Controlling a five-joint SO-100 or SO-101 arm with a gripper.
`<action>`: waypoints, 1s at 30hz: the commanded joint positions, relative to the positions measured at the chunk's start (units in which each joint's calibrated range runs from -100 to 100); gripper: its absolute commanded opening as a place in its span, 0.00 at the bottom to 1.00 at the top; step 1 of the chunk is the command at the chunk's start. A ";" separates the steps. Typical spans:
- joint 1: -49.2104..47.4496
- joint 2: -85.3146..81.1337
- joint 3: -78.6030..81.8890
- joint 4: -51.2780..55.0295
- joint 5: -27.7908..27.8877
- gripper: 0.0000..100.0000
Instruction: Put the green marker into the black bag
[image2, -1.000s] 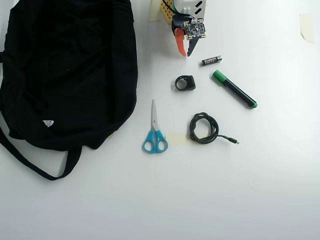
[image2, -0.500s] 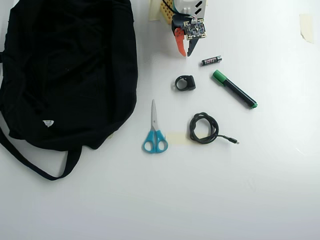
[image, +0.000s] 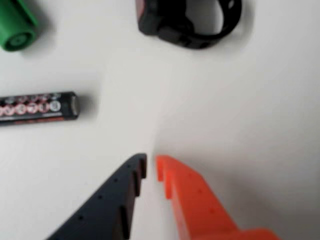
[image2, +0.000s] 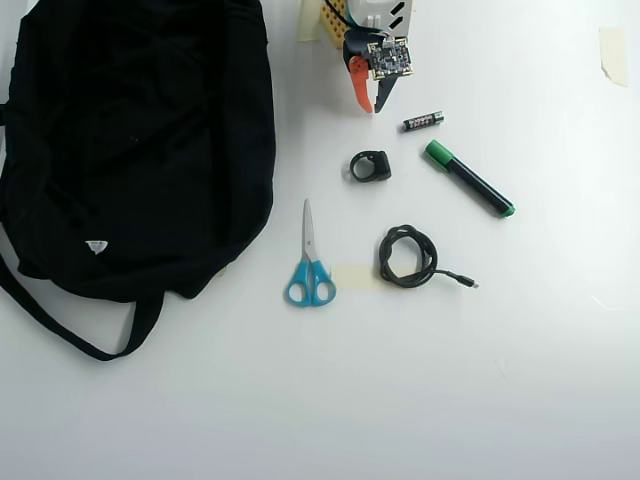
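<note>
1. In the overhead view, the black bag (image2: 130, 140) fills the upper left of the frame, its strap (image2: 60, 325) trailing toward the lower left across the white surface (image2: 450, 380).
2. Blue-handled scissors (image2: 310, 262) lie just right of the bag, blades pointing up the frame.
3. The gripper (image2: 368, 103) hangs at top centre; its jaws are nearly closed, with only a thin gap between the tips, holding nothing.
4. A small black clip-like ring (image2: 371, 166) lies below the gripper, and a coiled black cable (image2: 408, 256) lies further down.
5. A black battery (image2: 422, 121) lies right of the gripper.
6. The green marker (image2: 468, 179) lies diagonally right of centre, its cap toward the upper left, well apart from the bag.
7. In the wrist view, the marker's green cap shows at the upper left corner.
</note>
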 joint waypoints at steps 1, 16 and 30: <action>-0.03 -0.91 1.01 1.55 0.26 0.02; -0.40 -0.91 1.01 1.55 0.31 0.02; -0.40 -0.83 0.11 -1.81 0.31 0.02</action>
